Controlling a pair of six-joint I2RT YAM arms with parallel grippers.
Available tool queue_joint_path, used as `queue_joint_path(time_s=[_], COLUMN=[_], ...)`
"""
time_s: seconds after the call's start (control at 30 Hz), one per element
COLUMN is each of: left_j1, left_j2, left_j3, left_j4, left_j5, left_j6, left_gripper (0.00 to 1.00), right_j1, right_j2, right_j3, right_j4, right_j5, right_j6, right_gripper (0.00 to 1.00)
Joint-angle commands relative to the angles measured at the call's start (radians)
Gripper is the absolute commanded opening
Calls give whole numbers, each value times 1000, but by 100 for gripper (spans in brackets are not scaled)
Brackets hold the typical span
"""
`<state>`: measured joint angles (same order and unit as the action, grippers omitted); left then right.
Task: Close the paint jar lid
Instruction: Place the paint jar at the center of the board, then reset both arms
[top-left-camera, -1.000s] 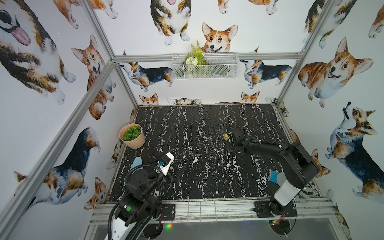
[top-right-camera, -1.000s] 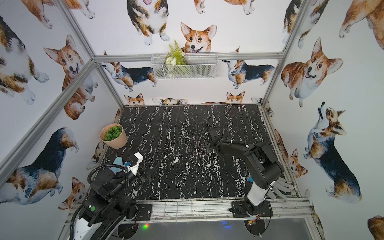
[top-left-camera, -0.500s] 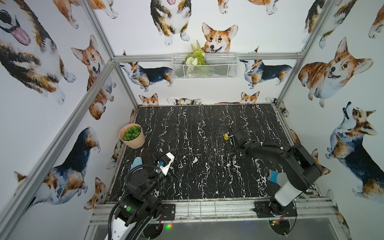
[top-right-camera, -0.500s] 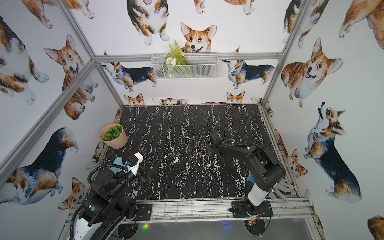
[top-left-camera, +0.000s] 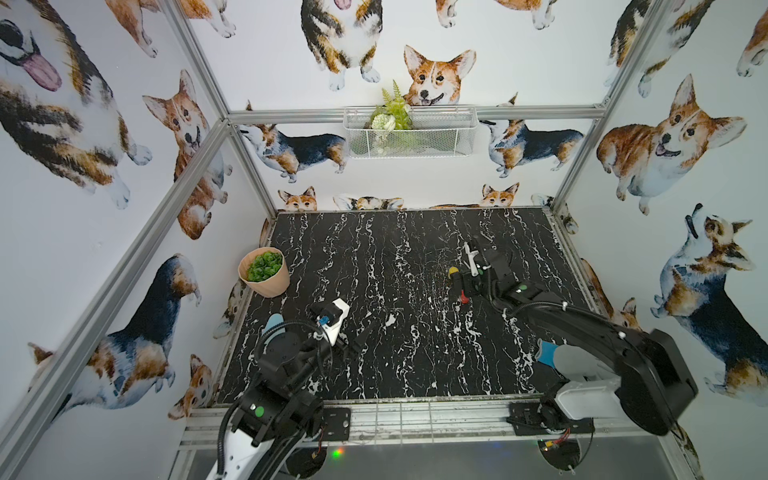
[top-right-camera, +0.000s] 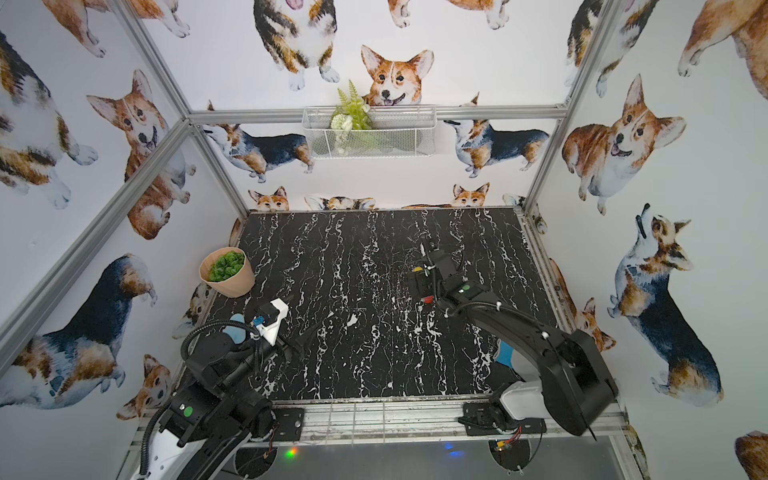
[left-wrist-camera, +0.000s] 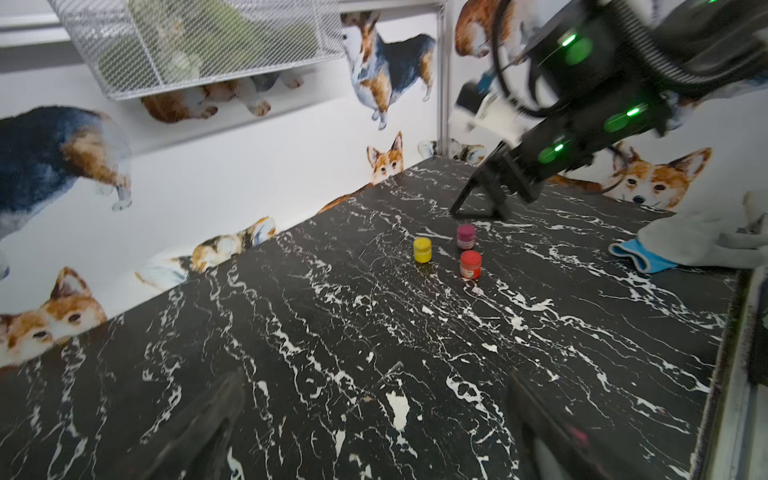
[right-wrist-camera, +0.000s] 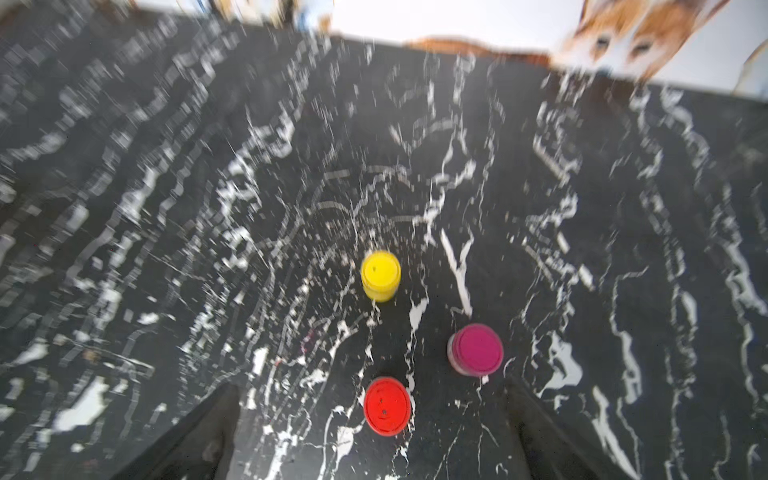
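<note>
A peach conical pot of green leaves (top-left-camera: 264, 272) stands at the left edge of the black, white-veined marble desk (top-left-camera: 374, 249). The left pincer (left-wrist-camera: 376, 374) sits over the front left area, jaws wide, holding nothing. Right of centre stand three small round paint jars, each with its lid seated: the yellow jar (left-wrist-camera: 422, 249), the magenta jar (left-wrist-camera: 466, 237) and the red jar (left-wrist-camera: 471, 264), close together but apart. The right pincer (left-wrist-camera: 478, 215) hangs just above them, jaws wide, gripping none. A white glove with a blue cuff (left-wrist-camera: 665, 245) lies at the right edge.
</note>
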<state>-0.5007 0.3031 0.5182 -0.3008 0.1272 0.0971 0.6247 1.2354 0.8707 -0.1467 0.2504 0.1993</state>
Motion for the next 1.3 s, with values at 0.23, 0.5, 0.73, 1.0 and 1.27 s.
queue_joint_path(time_s=[0.23,0.5,0.73,1.0,1.27], left_j1=[2,180,300,366,366], left_j2=[479,915,1071,1246,1272], left_j3=[39,-138,-182,-226,-233], left_j4=[394,901,1128,1368,1422], left_j5=[-649,-560,-411,-340,-313], left_j6=[-160,-36,-30,-50,-27], left_gripper=[100,100,100,100,100], right_j1=[-352,-432,-471,-506,-584], right_j2=[-231,-145,-7,108,230], right_j3=[-164,-429,-551,-630,-566], right_j4=[204,554,783,1038,1037], right_j5=[-80,-85,-63,-117,-222], right_j6=[-28,-203,-207,-234,-179], right_gripper=[100,99,99,100,99])
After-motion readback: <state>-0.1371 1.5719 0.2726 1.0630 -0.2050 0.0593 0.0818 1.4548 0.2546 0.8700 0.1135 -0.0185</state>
